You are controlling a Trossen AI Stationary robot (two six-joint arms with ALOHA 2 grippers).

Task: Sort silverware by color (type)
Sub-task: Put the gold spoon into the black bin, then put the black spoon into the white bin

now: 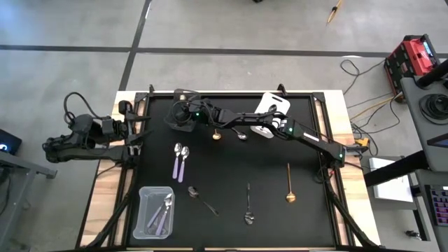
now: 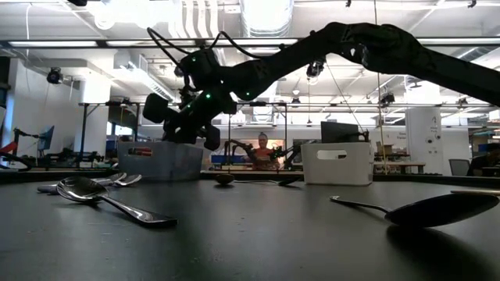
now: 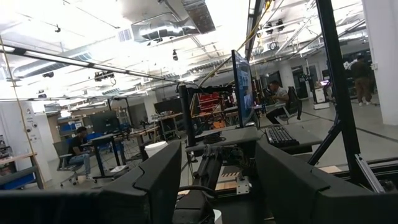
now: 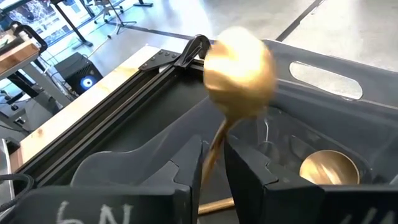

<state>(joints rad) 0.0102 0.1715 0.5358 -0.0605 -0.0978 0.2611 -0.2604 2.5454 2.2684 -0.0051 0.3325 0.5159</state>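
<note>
Item: gold spoon [image 4: 239,68], pinched by its handle in my right gripper [image 4: 213,163] above the dark bin [image 4: 323,118] (a gold one already inside), poised for drop-off.

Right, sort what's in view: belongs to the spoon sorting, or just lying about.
Job: gold spoon at the right gripper; lilac-handled spoons; dark spoons; dark bin, white bin, clear bin.
Lying about: red case; thin yellow thing on the floor.

3 bins: dark [image 1: 183,119], white [image 1: 269,108], clear [image 1: 155,210]. Gold spoons: 4. Lilac-handled spoons: 2 on the mat, more in clear bin, count unclear. Dark spoons: 3.
</note>
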